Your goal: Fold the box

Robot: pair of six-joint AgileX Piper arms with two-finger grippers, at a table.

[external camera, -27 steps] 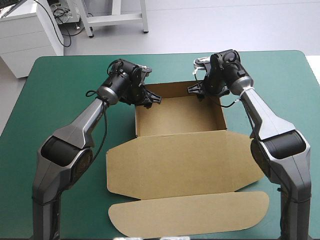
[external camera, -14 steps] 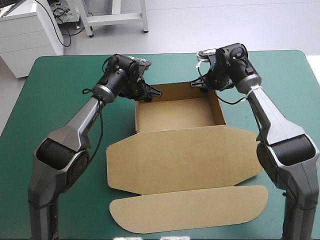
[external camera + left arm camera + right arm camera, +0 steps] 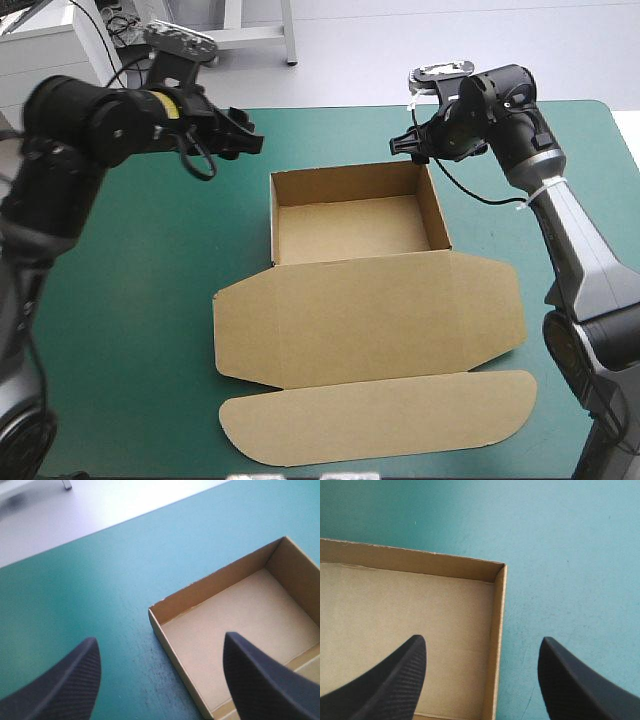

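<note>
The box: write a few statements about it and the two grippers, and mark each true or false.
1. The box is an open tray. True.
2. Its lid stands upright. False: it lies flat on the teal-green cover, on the tray's near side.
3. The left gripper has its jaws shut on a wall. False: the jaws stand apart, clear of the box.
4. The right gripper has its jaws open. True.
5. A tool lies inside the tray. False: only bare brown board shows there.

Matt brown board box, smooth matt teal-green cover, finely textured black fingers
</note>
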